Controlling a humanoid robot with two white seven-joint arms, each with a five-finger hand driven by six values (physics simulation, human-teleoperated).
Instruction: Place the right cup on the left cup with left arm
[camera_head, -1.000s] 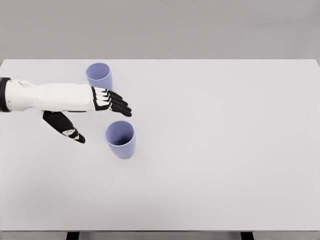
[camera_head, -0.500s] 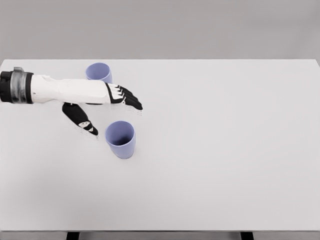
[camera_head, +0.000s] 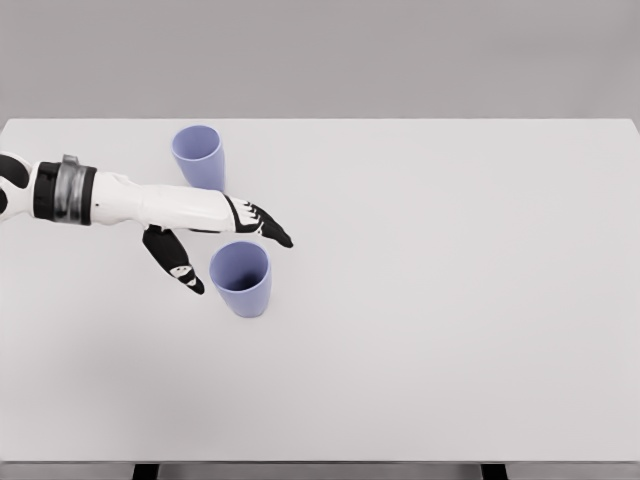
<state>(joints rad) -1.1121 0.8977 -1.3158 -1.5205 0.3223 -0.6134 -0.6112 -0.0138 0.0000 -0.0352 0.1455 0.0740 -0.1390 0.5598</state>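
White table (camera_head: 450, 300) filled most of the head view, with a grey wall behind it and two dark legs showing at its front edge. Two lavender cups stood on the left part of the table. The near cup (camera_head: 241, 278) sat closer to the front, and the far cup (camera_head: 198, 156) stood behind it and a little to the left, near the back edge. The two were well apart.

The left hand (camera_head: 225, 235) reached in from the left edge, its white forearm crossing in front of the far cup's base. Its fingers (camera_head: 268, 226) were spread and held nothing. They lay just behind the near cup's rim, while the thumb (camera_head: 176, 262) pointed down on the cup's left side, close to the wall but not clearly touching it.

Compared with half a second before, the hand had dropped lower and nearer the near cup, and more of the arm behind its grey wrist band showed. Neither cup had moved.

Both cups stood upright, long axes vertical, mouths open upward.
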